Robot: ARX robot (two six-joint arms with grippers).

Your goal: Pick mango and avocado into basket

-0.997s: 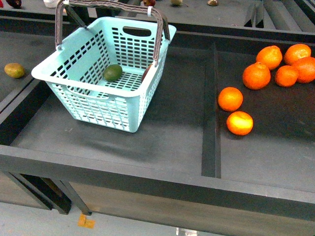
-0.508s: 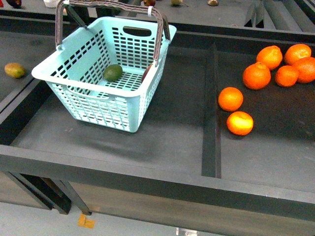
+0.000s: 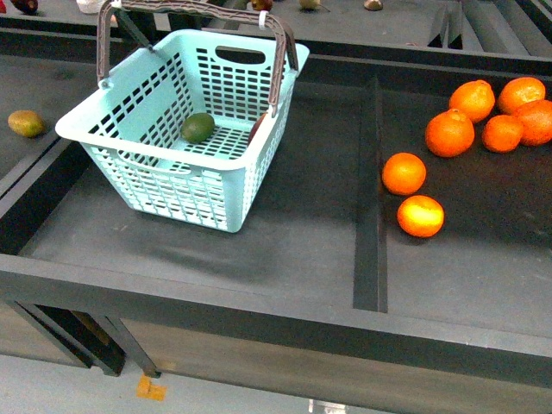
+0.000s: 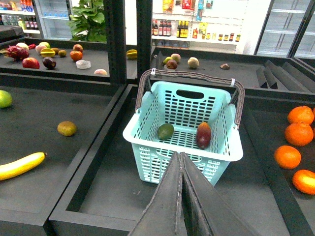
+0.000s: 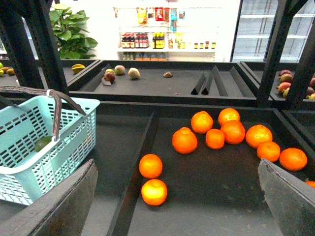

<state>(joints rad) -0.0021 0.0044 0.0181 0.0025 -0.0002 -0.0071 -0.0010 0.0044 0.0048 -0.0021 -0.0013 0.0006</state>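
Observation:
The pale teal basket [image 3: 129,151] stands at the left of the middle bin, its brown handles upright. Inside it lie the green avocado [image 3: 197,128] and the dark red mango [image 3: 256,127], the mango mostly hidden behind the handle in the front view. The left wrist view shows the basket [image 4: 147,147], the avocado [image 4: 166,131] and the mango [image 4: 203,135] side by side on its floor. My left gripper [image 4: 179,156] is shut and empty, held back from the basket's near wall. My right gripper [image 5: 177,196] is open and empty above the orange bin; the basket [image 5: 78,132] is at its side.
Several oranges [image 3: 448,133] lie in the right bin, two of them [image 3: 404,173] close to the divider [image 3: 369,190]. A small yellow-green fruit [image 3: 25,123] sits in the left bin, with a banana [image 4: 22,165] nearer. More fruit lies on the back shelf [image 4: 49,49].

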